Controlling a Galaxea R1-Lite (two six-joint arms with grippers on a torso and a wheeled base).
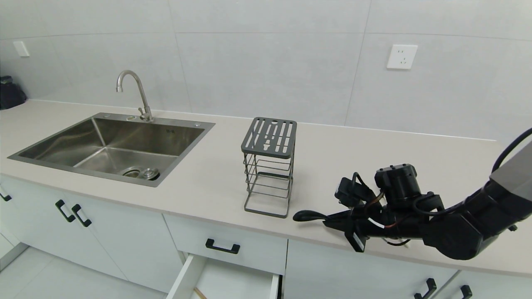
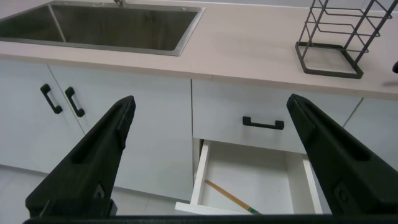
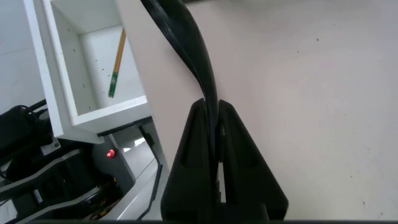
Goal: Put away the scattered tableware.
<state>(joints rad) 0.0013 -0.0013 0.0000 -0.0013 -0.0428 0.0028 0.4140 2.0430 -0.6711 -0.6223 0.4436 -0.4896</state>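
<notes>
**Mia:** What is sitting closest to us?

**Ben:** A white drawer (image 2: 249, 177) is hanging open under the table (image 1: 199, 182). A chopstick (image 2: 229, 195) with a green tip is lying on the drawer's floor.

**Mia:** Where is the left gripper (image 2: 210, 106) waiting?

**Ben:** It is hanging in front of the cupboards, higher than the table top and facing the open drawer. Its jaws are standing wide apart.

**Mia:** And the right gripper (image 1: 334, 218)?

**Ben:** It is hanging over the front part of the table, on the right side. Its jaws are squeezing the handle of a black spoon (image 1: 308, 215).

**Mia:** Which way is the spoon pointing?

**Ben:** Its round end is sticking out to the left, toward the rack (image 1: 269, 166) and near the table's front edge. I cannot tell if it is touching the table.

**Mia:** What is the rack doing?

**Ben:** It is standing upright in the middle of the table, just beside the spoon's round end but apart from it. It is a grey wire rack with a flat top full of slots.

**Mia:** What is sitting farther back?

**Ben:** A metal sink (image 1: 166, 137) is sitting in the table on the left, well apart from the rack. A bent tap (image 1: 141, 96) is standing behind it. A white socket (image 1: 402, 57) is sitting on the grey wall at the right.
</notes>
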